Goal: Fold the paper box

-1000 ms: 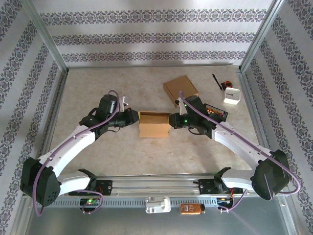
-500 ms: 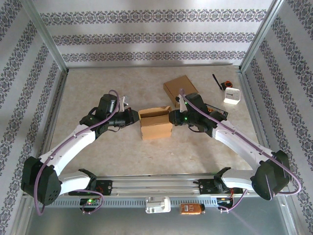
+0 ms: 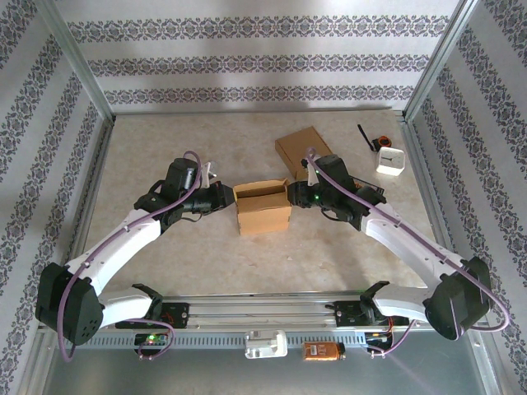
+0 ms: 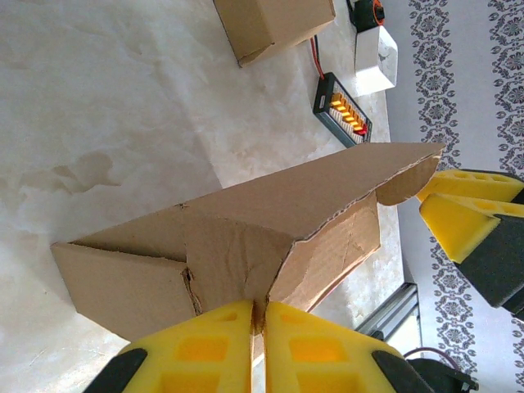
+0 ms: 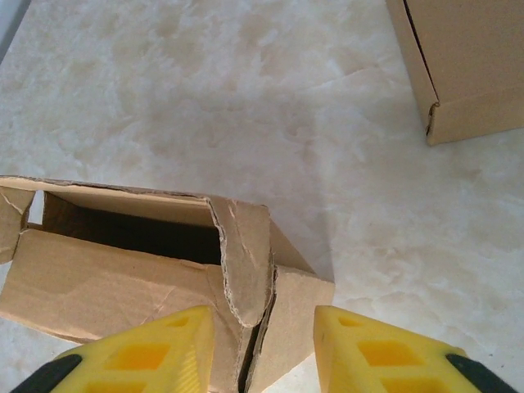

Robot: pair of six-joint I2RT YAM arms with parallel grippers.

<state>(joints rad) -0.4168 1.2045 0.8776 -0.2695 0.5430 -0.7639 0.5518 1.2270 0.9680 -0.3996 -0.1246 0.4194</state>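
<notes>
Arms reach in from the near edge of the table (image 3: 165, 148) and meet at the paper box (image 3: 263, 212), which stands near the middle of the marbled top with its upper side partly open.

The left gripper (image 3: 230, 197) sits at the box's left end. In its wrist view the yellow fingers (image 4: 205, 348) are pressed almost together with a thin cardboard flap pinched between them, so this claw is clamped on the box. The flap folds off the box's end, and a long cardboard panel runs away from it toward the other claw.

The right gripper (image 3: 290, 194) is at the box's right end with its jaws parted and gripping nothing. In its wrist view the two yellow pads straddle the torn corner flap. One pad overlaps the cardboard and the other is over bare table; whether the first one touches the box I cannot tell.

Just past the right wrist lies a second cardboard box (image 3: 300, 148), closed and flat on the table. A black charger with orange lights (image 4: 344, 106) lies close by the right forearm. Farther right stands a white block (image 3: 390, 160), with a small black and orange gadget (image 3: 379, 141) just behind it. A patterned wall (image 3: 263, 58) closes the far side
</notes>
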